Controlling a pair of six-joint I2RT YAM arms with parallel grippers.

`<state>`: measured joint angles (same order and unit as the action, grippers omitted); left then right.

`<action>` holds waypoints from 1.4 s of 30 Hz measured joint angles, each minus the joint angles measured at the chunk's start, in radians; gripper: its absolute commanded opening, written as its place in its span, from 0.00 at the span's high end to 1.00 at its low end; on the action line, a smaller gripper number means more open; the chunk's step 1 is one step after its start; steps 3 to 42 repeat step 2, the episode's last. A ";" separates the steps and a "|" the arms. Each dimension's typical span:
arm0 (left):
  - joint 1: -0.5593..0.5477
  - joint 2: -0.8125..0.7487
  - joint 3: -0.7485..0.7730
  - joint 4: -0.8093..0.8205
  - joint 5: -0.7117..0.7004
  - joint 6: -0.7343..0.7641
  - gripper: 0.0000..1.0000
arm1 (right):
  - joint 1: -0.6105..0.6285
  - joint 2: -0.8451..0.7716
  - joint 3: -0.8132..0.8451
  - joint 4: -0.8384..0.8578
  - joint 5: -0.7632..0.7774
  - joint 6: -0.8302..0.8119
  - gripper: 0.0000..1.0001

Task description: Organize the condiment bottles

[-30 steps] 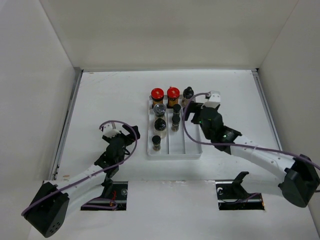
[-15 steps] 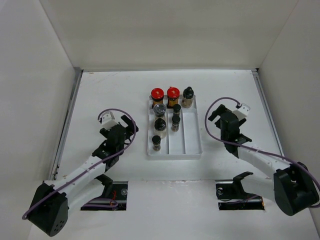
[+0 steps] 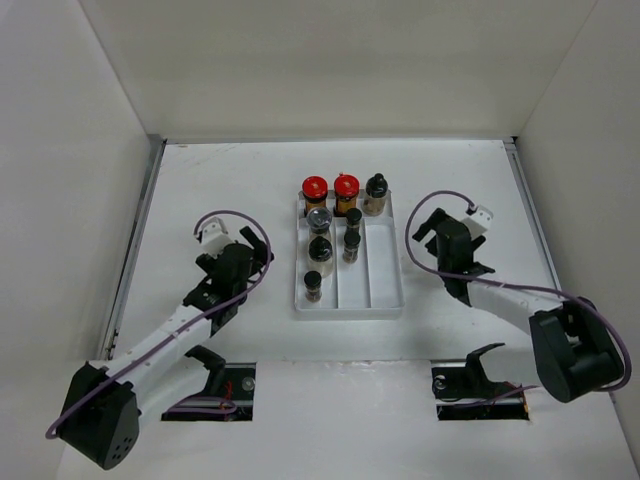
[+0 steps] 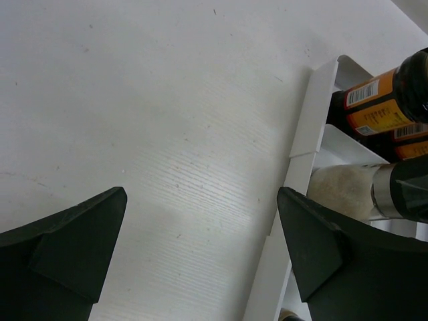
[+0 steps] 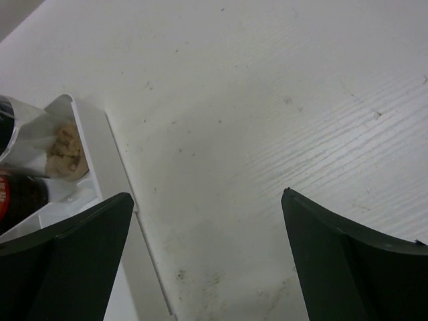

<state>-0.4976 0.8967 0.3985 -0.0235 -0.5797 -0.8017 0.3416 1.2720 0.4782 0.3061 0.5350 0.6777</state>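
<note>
- Condiment bottles [image 3: 321, 248] all stand upright inside the white divided plastic tray [image 3: 385, 308]. No bottle is visible on the white surface [image 3: 220, 180] outside it.
- Left column, far to near: red-capped amber jar [image 3: 315, 190], silver-topped clear shaker [image 3: 319, 218], then two dark black-capped bottles.
- Middle column: second red-capped amber jar [image 3: 347, 188], then two slim dark bottles.
- Right column: one black-capped clear bottle [image 3: 376, 193] at the far end.
- Change: one second ago the right jaws were at the black-capped clear bottle. The right arm [image 3: 500, 298] now sits to the right of the tray, well apart from that bottle, which stands unsupported.
- Right jaws: spread wide, holding nothing. The wrist view shows bare surface between them, with the tray corner at the left.
- Left jaws: spread wide, holding nothing, just left of the tray wall. The left arm [image 3: 170, 340] has shifted only slightly.
- Assessment: the last placement appears complete. With every visible bottle in the tray, the task is judged at or near its end.
</note>
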 measured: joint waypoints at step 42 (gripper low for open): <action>0.000 0.007 0.008 -0.003 0.000 0.000 0.00 | 0.000 -0.006 0.000 0.001 -0.002 0.000 0.00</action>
